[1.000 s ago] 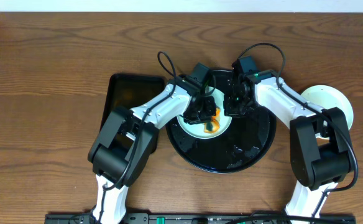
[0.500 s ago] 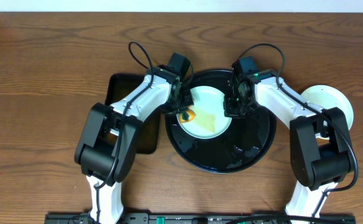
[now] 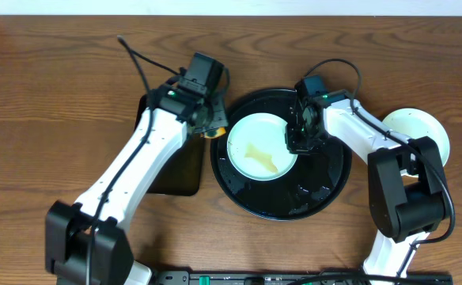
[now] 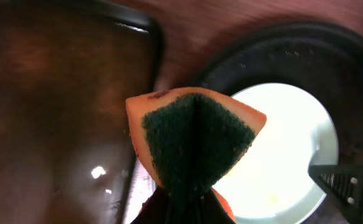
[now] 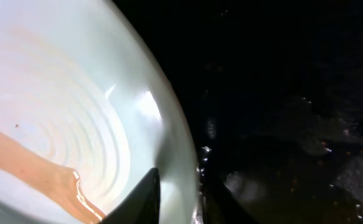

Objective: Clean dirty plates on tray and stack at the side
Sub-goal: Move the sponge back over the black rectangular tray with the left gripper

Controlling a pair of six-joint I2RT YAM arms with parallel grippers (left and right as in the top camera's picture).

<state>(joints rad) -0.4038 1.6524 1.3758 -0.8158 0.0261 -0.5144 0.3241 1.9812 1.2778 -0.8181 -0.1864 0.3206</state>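
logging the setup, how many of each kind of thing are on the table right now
plates: 2 showing, smeared plate, whitish plate at the right
trays: 2, round tray, rectangular tray
sponges: 1, sponge
total: 5

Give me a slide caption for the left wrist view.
Left gripper pinching a folded green-faced sponge, pale plate on the round black tray beyond.

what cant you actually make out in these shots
Pale round plate at the table's right: overhead, right arm covers its edge; one or a stack, unclear.
Left gripper: left wrist view, bottom edge cuts its fingers off under the orange-and-green sponge.
Small rectangular black tray: overhead, left arm crosses it; left wrist view blurs it.
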